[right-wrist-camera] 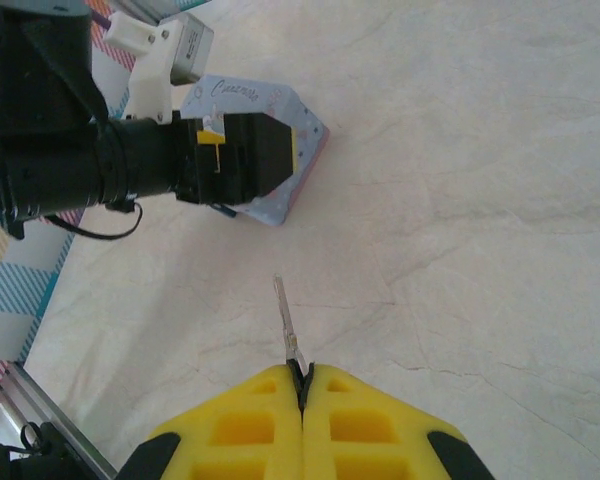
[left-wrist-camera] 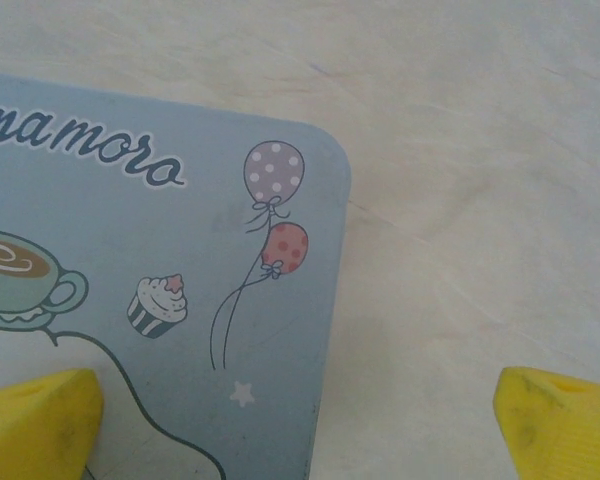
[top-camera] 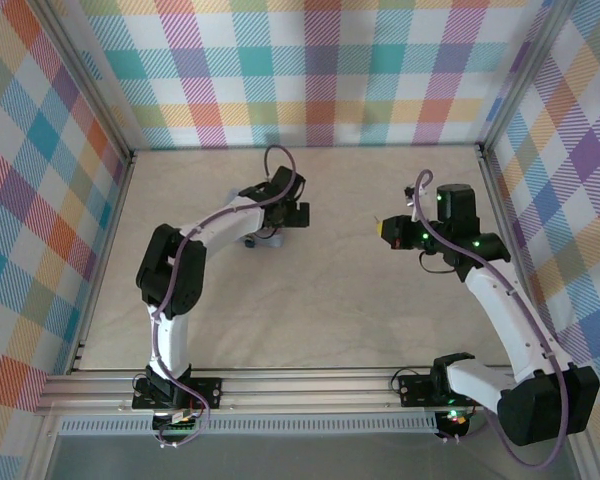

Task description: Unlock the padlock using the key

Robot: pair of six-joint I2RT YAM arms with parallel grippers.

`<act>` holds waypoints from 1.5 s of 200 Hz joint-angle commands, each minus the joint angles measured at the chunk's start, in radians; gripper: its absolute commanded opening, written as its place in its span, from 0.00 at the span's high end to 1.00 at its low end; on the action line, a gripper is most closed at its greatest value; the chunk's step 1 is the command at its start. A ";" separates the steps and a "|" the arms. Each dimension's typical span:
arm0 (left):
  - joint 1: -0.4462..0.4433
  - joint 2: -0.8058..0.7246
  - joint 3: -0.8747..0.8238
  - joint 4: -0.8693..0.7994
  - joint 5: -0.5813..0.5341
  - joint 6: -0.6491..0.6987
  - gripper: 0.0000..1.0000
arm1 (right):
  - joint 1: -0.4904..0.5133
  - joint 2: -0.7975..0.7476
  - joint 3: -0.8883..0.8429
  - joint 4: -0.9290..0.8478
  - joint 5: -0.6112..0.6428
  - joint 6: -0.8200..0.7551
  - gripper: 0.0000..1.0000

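So the box with the padlock (left-wrist-camera: 180, 270) lies flat on the table (left-wrist-camera: 480, 150), cursive "namoro" readable on its blue face, with the left gripper (left-wrist-camera: 300, 430) spread wide over its corner. The right gripper (right-wrist-camera: 302, 385) pinches the key (right-wrist-camera: 286, 320), silver end poking out.

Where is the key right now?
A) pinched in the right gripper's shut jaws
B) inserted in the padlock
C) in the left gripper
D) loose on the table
A: the key sticks out from between the shut jaws of the right gripper, apart from the padlock.
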 commanded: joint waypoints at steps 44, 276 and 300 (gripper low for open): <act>-0.150 0.128 0.112 -0.107 0.150 -0.064 0.00 | -0.079 -0.052 -0.044 -0.048 -0.039 -0.005 0.96; -0.197 -0.160 0.011 -0.057 0.162 -0.019 0.00 | -0.144 -0.032 -0.157 0.096 -0.163 0.045 0.96; -0.165 -0.273 -0.108 -0.019 0.161 -0.005 0.00 | -0.131 0.007 -0.159 0.155 -0.202 0.077 0.97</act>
